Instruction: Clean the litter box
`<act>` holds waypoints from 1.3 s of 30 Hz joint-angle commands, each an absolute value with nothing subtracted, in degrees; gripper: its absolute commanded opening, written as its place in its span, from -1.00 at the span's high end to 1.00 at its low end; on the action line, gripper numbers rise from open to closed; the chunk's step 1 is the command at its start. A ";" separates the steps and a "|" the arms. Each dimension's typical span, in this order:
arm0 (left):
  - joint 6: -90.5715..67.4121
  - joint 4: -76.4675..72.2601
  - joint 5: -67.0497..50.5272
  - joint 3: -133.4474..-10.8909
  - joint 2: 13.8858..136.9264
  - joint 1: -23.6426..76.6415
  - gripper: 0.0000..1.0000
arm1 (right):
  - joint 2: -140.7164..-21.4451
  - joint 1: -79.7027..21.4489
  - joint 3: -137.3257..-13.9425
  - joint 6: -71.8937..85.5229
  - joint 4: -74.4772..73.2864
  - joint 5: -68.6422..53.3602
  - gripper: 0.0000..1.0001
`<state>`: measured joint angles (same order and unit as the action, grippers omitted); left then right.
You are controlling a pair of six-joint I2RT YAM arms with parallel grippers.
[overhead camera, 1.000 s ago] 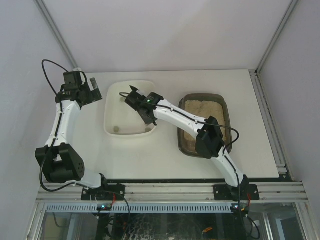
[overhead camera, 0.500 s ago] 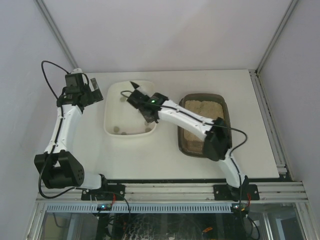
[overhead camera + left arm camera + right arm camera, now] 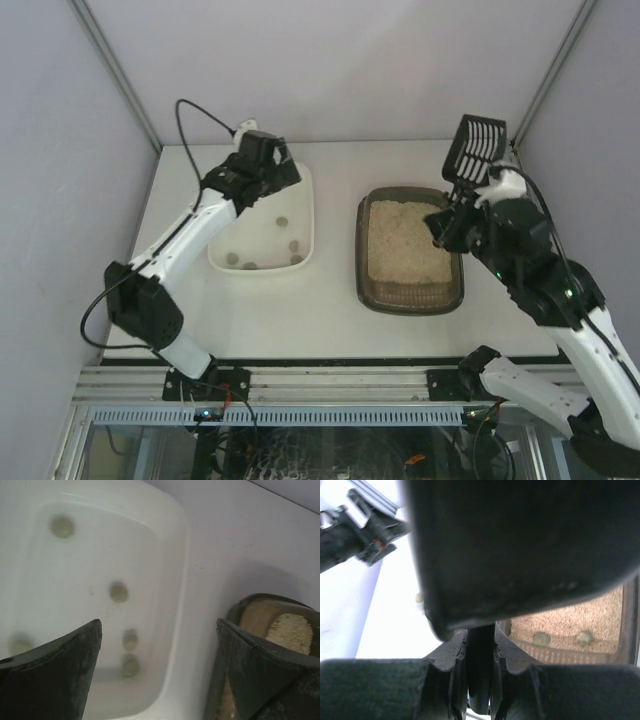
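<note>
1. The litter box (image 3: 361, 262) sits flat on the white table (image 3: 330, 322), on the right half in the top view. The tan litter (image 3: 405, 240) fills it pretty much wall to wall.
2. Just left of the litter box, with a strip of bare table between them, is the white tub (image 3: 216, 262). About five small greyish clumps (image 3: 282, 222) lie on its floor.
3. The right gripper (image 3: 463, 203) is up in the air over the litter box's far right corner. It's clenched on the handle of the black slotted scoop (image 3: 478, 148). The scoop head points up and away, above the litter box's far rim, not touching the litter.
4. The right wrist view shows the handle pinched tight between both fingers (image 3: 447, 680). Below it are two roundish lumps (image 3: 540, 639) sitting on the litter close to one wall of the litter box.
5. The left gripper (image 3: 159, 630) hangs well left of the litter box, over the tub. Its fingers are spread wide with nothing between them.
</note>
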<state>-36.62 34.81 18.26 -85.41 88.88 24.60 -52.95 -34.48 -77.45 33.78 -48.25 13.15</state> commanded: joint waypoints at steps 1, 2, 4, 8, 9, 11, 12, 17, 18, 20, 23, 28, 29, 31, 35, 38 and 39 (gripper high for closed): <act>-49.57 34.89 24.80 -93.56 97.15 33.58 -1.00 | -44.83 -33.11 -70.93 41.25 -50.39 11.85 1.00; -51.22 35.58 25.95 -94.81 98.85 35.46 -0.98 | -42.81 -33.00 -69.41 42.07 -51.35 12.46 1.00; -54.56 36.03 25.93 -96.52 102.78 38.24 -0.94 | -39.77 -32.71 -68.71 43.26 -53.99 13.87 1.00; -60.09 35.56 22.64 -99.94 109.24 42.25 -0.90 | -35.68 -32.53 -68.34 44.97 -58.32 16.29 1.00; -61.37 36.08 22.44 -101.06 110.87 43.52 -0.90 | -34.66 -32.52 -68.16 45.30 -59.00 16.86 1.00; -63.08 36.92 22.57 -103.02 113.49 45.10 -0.89 | -33.13 -32.52 -67.84 45.97 -60.08 17.61 1.00; -63.61 36.93 22.85 -103.50 114.48 45.69 -0.89 | -32.53 -32.52 -67.77 46.22 -60.46 17.82 1.00; -62.69 35.84 22.85 -104.25 118.28 46.58 -0.83 | -29.94 -32.52 -67.31 46.76 -62.36 19.54 1.00; -61.65 35.14 22.07 -104.17 118.87 46.57 -0.82 | -29.57 -32.56 -67.17 46.76 -62.54 19.90 1.00; -59.11 33.29 20.52 -103.49 119.89 46.73 -0.80 | -29.11 -32.56 -66.49 46.76 -62.77 20.42 1.00; -52.41 31.32 19.09 -103.23 122.01 47.57 -0.78 | -29.00 -32.54 -65.49 46.81 -62.44 20.57 1.00; -40.64 30.96 17.64 -104.28 123.62 48.30 -0.77 | -29.16 -32.53 -64.61 46.36 -61.75 20.93 1.00; -37.20 31.09 17.64 -104.58 123.68 48.26 -0.77 | -29.21 -32.52 -64.60 46.20 -61.64 21.19 1.00; -32.38 31.00 17.85 -104.64 123.45 48.25 -0.72 | -29.33 -32.52 -64.59 45.94 -61.39 21.50 1.00; -22.94 29.90 16.07 -104.14 122.30 48.25 -0.42 | -29.98 -32.44 -64.60 45.24 -60.76 21.54 1.00; -14.98 29.89 11.43 -105.05 122.36 48.17 0.04 | -30.66 -32.37 -64.56 44.68 -60.41 21.62 1.00; -12.29 30.27 10.02 -105.60 122.52 48.16 0.18 | -30.94 -32.23 -64.59 44.57 -60.26 21.54 1.00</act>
